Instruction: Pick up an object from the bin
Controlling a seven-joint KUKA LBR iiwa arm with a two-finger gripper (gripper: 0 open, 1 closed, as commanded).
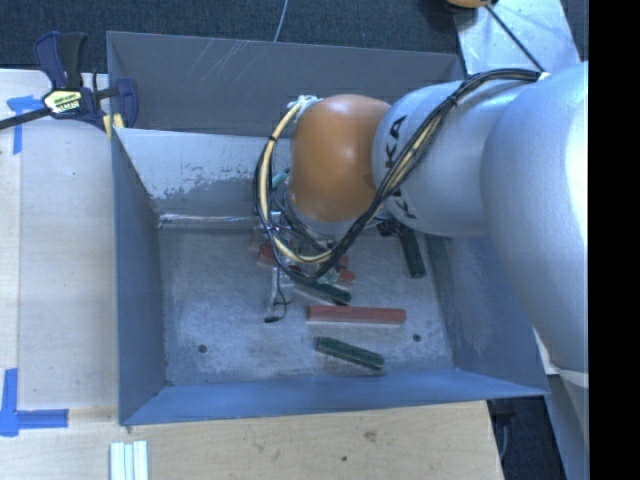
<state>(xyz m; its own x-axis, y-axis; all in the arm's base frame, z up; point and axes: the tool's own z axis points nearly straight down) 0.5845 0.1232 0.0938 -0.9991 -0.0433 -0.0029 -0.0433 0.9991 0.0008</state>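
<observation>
Camera view: reddish bar (356, 315) lies just beside the gripper (276, 306) (view's right).

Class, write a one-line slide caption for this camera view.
The gripper low in the grey bin, beside a reddish-brown bar and a dark green stick.

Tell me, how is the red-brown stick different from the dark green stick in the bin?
The red-brown stick is longer and lies level; the dark green stick is shorter and slants. The red-brown stick is further from the near wall than the dark green stick. Both are thin and lie flat on the bin floor.
</observation>
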